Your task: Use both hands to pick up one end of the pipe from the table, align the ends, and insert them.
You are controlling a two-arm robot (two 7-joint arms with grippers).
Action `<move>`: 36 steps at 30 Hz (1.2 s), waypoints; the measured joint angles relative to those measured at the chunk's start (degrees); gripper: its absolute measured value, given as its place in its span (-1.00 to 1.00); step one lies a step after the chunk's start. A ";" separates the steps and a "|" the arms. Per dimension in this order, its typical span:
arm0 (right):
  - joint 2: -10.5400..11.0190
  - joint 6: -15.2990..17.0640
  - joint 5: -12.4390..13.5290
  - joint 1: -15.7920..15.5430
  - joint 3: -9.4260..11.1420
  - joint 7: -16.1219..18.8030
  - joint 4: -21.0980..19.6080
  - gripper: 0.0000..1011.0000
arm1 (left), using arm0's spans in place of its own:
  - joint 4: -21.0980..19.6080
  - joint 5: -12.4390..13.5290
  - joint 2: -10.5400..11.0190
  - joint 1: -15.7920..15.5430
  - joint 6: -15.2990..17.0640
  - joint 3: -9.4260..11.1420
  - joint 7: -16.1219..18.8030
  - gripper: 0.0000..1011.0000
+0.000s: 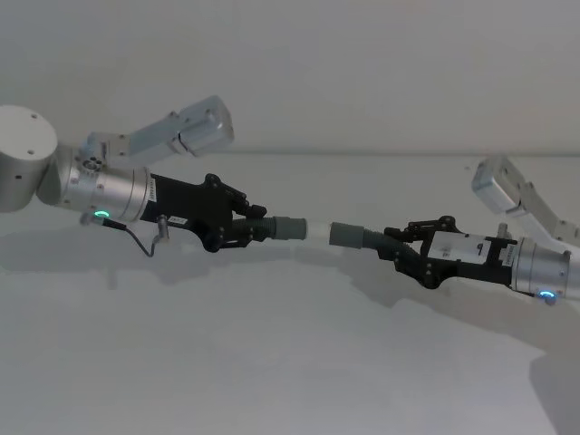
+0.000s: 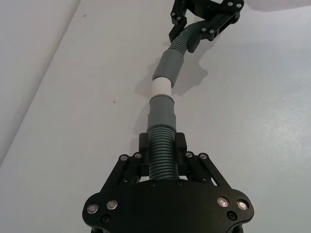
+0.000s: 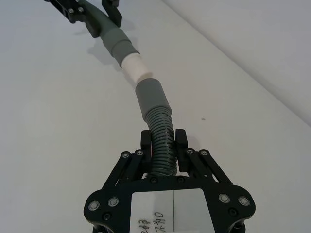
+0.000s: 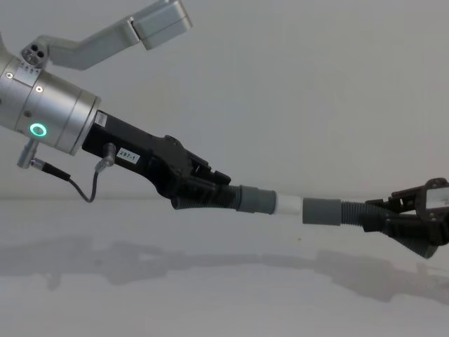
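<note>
Label "297-1" (left claw (image 4: 210, 189)) above unjoined pipe (image 4: 280, 203) pieces.

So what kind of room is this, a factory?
More likely a robot test lab than a factory: a plain white table, a bare wall behind, and just the left gripper and right gripper holding two pipe pieces.

The right gripper (image 4: 393, 219) is cut off by the chest view's right edge. Ribbed sections of each pipe piece (image 2: 162, 158) are visible between clamped fingers (image 2: 144, 145). Whether the whitish tip (image 3: 135, 66) is seated cannot be determined.
</note>
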 joint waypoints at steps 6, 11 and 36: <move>-0.07 -0.19 0.73 0.16 -0.08 0.95 0.14 -0.44 | 0.66 0.01 -0.37 -0.23 -0.15 0.09 -0.14 -0.41; -0.13 -0.41 1.51 0.33 -0.21 1.95 0.25 -0.44 | 1.04 0.06 -0.70 -0.36 -0.32 0.16 -0.23 -0.41; -0.26 -1.01 4.16 0.64 -0.83 3.91 1.06 -0.44 | 1.62 -0.92 -1.33 -0.35 -1.25 0.01 -1.02 -0.41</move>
